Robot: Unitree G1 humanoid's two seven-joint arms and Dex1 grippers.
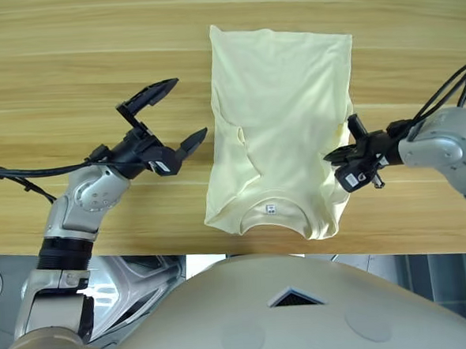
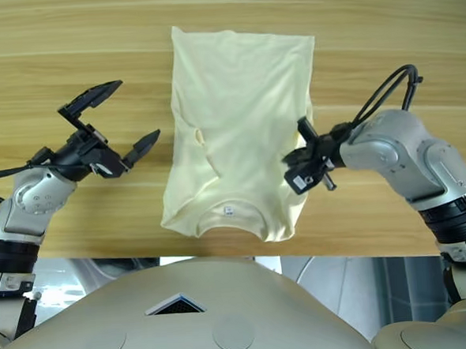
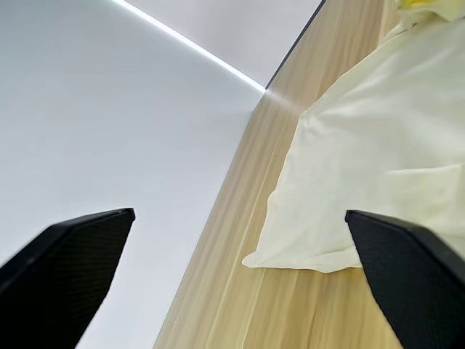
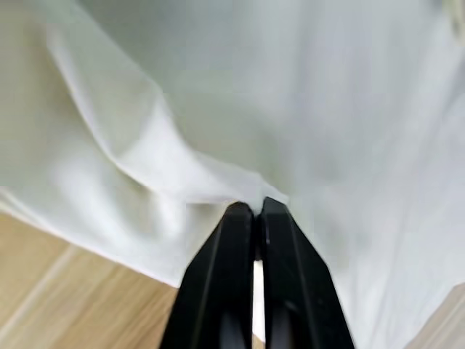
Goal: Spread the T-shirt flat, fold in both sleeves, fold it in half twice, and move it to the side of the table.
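Observation:
A pale yellow T-shirt (image 1: 280, 108) lies lengthwise on the wooden table (image 1: 68, 66), collar toward me near the front edge, hem at the far side. Its left sleeve is folded in over the body. My right gripper (image 1: 341, 158) is shut on the cloth at the shirt's right edge, near the right sleeve; the right wrist view has the two fingers (image 4: 247, 240) pinched together on a fold of fabric. My left gripper (image 1: 183, 114) stands open just left of the shirt, above the table, with nothing between its fingers. The left wrist view looks across the shirt's hem corner (image 3: 290, 254).
Bare wood stretches wide on both sides of the shirt and beyond its hem. The table's front edge (image 1: 143, 250) runs just below the collar. A black cable (image 1: 19, 178) loops off my left arm over the table.

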